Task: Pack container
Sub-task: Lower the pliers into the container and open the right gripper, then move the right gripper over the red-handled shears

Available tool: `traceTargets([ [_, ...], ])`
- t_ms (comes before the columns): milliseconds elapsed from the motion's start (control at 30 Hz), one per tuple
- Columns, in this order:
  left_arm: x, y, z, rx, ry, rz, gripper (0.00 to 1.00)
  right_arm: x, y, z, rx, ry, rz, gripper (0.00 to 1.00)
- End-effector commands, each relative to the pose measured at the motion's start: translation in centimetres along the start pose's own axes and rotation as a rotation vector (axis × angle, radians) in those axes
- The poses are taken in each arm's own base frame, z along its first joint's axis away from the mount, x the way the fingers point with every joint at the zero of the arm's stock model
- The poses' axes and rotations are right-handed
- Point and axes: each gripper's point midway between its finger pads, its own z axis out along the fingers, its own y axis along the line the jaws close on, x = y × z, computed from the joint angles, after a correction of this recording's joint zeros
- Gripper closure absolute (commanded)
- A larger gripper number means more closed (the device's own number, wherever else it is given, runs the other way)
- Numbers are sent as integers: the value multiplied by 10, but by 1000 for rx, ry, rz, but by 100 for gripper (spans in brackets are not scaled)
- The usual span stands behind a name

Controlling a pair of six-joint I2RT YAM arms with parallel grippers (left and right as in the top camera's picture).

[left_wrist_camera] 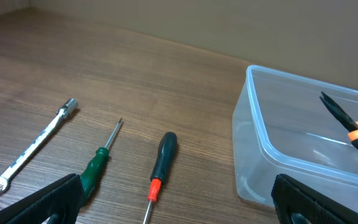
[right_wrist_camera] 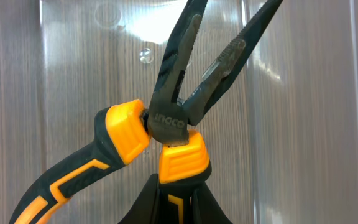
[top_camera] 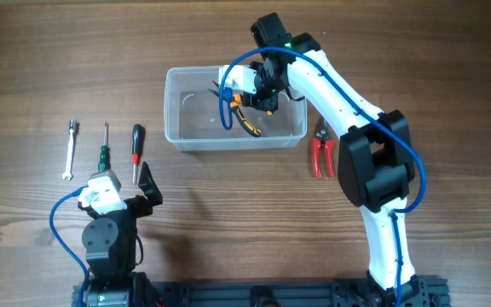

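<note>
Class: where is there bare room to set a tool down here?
Bare: the container's left half; the table between container and left gripper. Crowded: the container's right half, where the right gripper holds pliers; the row of wrench, green screwdriver, black screwdriver.

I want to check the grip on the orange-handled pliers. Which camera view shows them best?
The right wrist view: the pliers fill the frame, nose spread open. Overhead shows them small, partly behind the arm; the left wrist view catches only their front part at its edge.
</note>
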Motion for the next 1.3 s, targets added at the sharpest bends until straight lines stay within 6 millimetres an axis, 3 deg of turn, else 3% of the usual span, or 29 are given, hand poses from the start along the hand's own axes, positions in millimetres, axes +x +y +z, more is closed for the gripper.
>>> traceTargets([
  [0,-1,1,0,-5,-5,-7,0,-3,7,11,-38,-40,2,96],
  [467,-1,1,0,-5,-5,-7,0,11,18,30,-60,-28,15,95],
  [733,-1,1,0,-5,-5,-7,0,6,13,30,-43,-46,66,43],
  [900,-1,1,0,-5,-5,-7,0,-3,-2,29,10,-86,209,40],
  [1067,-1,1,0,-5,-5,-7,0,-34,-40,5,120,-197,389,41],
  [1267,-1,1,0,-5,-5,-7,0,-73,-79,-62,274,-305,463,40],
])
